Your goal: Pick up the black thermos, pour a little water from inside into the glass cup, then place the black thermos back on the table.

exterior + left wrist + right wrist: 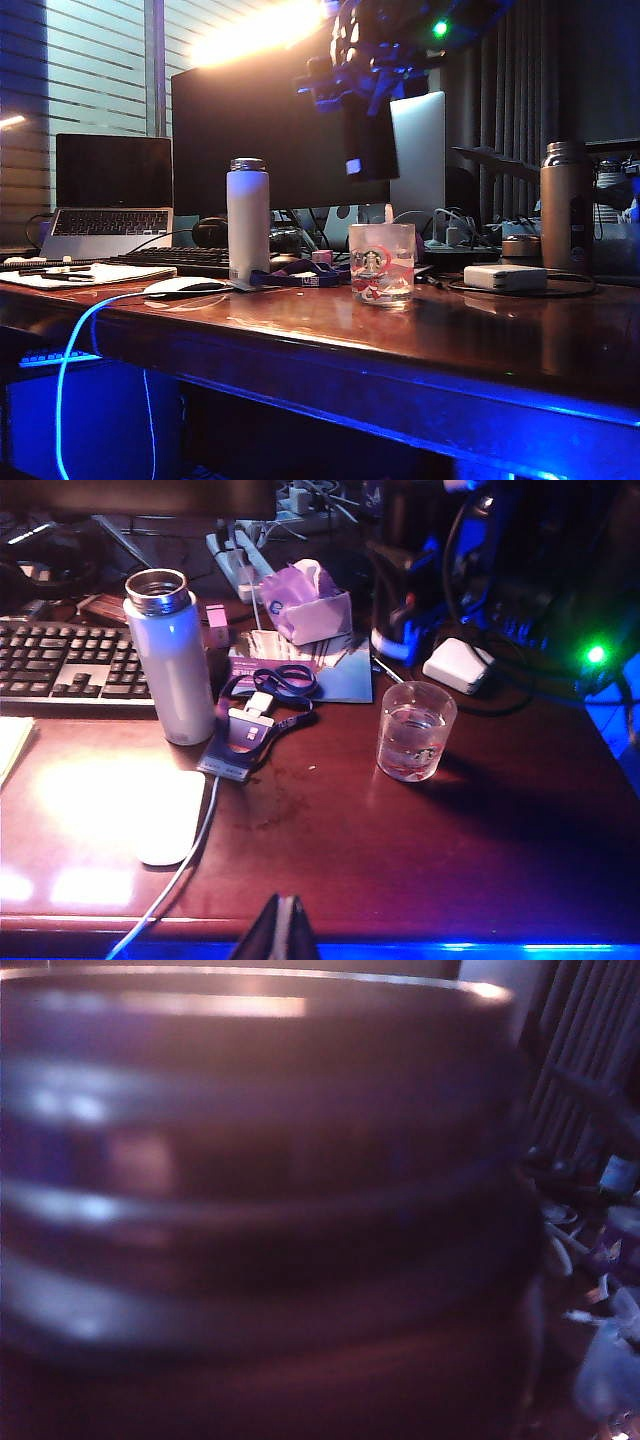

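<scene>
Black thermos [368, 138] aloft, clamped in right pincer [347, 88]; left pincer [285, 932] together over table [420, 880] edge.

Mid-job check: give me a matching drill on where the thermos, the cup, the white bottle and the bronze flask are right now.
Things:
1. black thermos
2. glass cup
3. white bottle
4. bronze flask

Places:
A. on the table, by the keyboard
B. far right of the table
C. mid-table, below the raised arm
D. in the air, held by the right gripper

Pairs: 1-D, 2-C, 3-A, 4-B.

The left gripper, shut, hovers at the table's near edge.
</scene>
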Controlling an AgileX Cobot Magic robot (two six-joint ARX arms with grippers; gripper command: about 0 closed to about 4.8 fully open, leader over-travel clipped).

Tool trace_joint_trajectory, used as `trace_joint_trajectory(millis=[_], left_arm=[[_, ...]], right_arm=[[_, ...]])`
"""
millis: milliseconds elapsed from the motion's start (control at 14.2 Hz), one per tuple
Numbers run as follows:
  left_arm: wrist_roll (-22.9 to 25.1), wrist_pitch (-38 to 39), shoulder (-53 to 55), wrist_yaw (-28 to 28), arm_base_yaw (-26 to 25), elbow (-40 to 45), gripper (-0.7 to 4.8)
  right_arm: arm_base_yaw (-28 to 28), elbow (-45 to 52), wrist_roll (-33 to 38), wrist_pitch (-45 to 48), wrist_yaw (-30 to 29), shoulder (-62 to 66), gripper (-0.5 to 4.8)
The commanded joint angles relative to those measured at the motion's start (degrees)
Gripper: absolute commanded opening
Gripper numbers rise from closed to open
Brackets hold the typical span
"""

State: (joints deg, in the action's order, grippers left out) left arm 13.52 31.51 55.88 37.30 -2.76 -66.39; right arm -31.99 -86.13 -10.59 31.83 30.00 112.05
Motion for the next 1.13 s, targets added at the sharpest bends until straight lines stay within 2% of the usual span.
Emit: trace_joint_trajectory(millis=[70,352,1127], left_arm=[[0.09,-2.84,-0.13,0.00,-0.02,-0.22,-0.02],[-0.04,-2.86,-0.11,0.00,-0.04,-0.20,-0.02],[-0.02,-2.84,-0.11,0.00,-0.07,-0.20,-0.02]], right_arm=[[1.40,-0.42,-1.53,2.27,0.11,-1.16,0.50],[2.78,-0.37,-1.70,1.16,-0.09,-4.33,0.49],[3.32,-0.24,-1.95,-9.99,-0.22,-13.11,0.49]])
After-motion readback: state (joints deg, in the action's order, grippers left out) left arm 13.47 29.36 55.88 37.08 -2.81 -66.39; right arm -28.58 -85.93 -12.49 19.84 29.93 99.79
